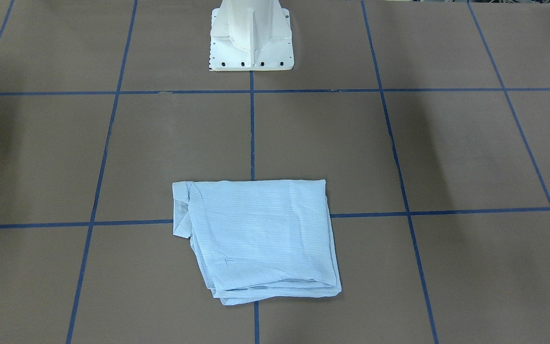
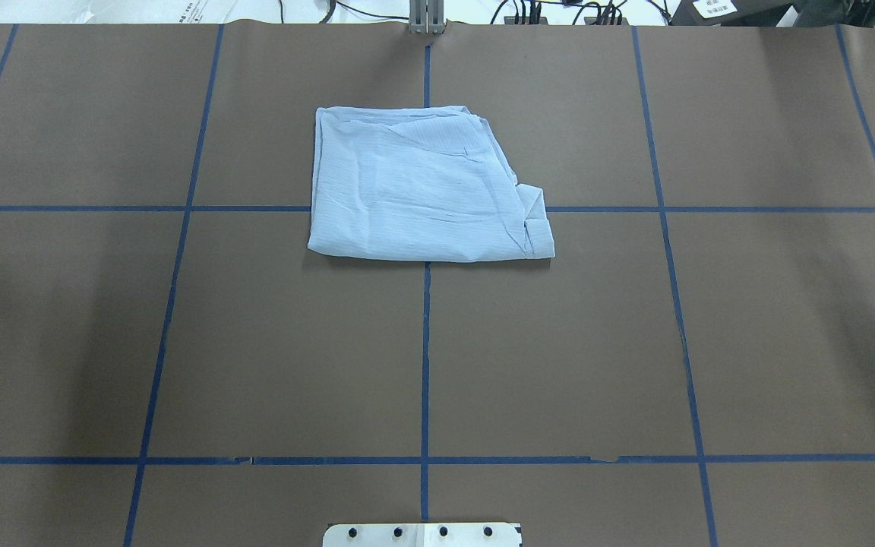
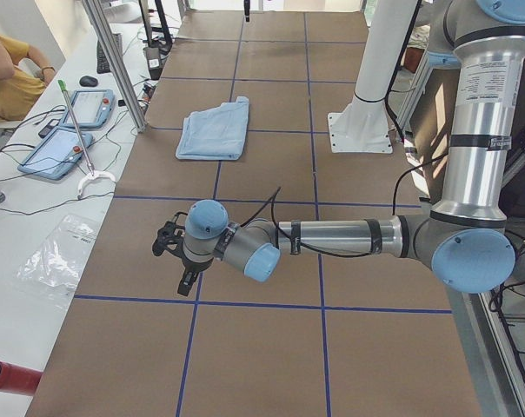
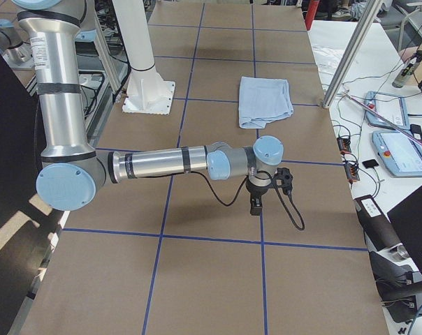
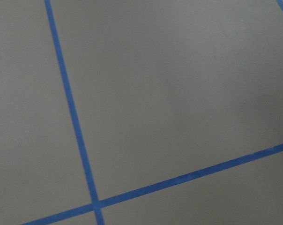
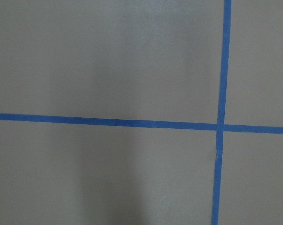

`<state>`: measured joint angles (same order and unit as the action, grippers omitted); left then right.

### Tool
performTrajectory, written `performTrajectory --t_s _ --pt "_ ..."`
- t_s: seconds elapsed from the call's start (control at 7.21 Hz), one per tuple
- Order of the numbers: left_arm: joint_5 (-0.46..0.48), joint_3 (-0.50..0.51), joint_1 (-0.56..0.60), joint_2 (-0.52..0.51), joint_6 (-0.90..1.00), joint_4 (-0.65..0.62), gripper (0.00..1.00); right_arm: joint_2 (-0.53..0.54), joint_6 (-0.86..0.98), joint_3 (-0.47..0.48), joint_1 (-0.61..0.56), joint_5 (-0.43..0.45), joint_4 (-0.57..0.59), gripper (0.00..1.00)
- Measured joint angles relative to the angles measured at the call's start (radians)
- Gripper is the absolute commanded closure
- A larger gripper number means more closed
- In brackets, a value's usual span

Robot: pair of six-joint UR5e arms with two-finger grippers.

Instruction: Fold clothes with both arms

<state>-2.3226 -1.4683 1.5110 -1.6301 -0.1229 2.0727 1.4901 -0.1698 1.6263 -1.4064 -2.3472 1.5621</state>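
The light-blue striped shirt (image 1: pixel 256 234) lies folded into a rough rectangle on the brown table, on the far side from the robot's base; it also shows in the overhead view (image 2: pixel 418 186) and in both side views (image 3: pixel 215 132) (image 4: pixel 265 99). No arm touches it. My left gripper (image 3: pixel 187 278) hangs above the table far off to the shirt's left. My right gripper (image 4: pixel 256 204) hangs above the table far off to its right. Both show only in the side views, so I cannot tell whether they are open or shut. Both wrist views show only bare table and blue tape.
The white pedestal base (image 1: pixel 250 38) stands at the robot's side of the table. Blue tape lines (image 2: pixel 425 342) form a grid on the brown surface. A metal post (image 3: pixel 115 61) and teach pendants (image 3: pixel 58 148) are beyond the far edge, where a seated person (image 3: pixel 6 74) shows.
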Motion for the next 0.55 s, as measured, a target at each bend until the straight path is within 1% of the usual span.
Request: performTrajectory --t_s 0.28,0.55 --pt "0.002 -0.016 0.016 -0.003 0.025 -0.063 0.0 -0.002 0.042 0.049 -0.01 0.015 0.078 0.0" --pt "-0.003 -0.049 0.019 0.047 0.042 -0.062 0.0 0.003 0.051 0.104 -0.009 0.042 0.122 0.0"
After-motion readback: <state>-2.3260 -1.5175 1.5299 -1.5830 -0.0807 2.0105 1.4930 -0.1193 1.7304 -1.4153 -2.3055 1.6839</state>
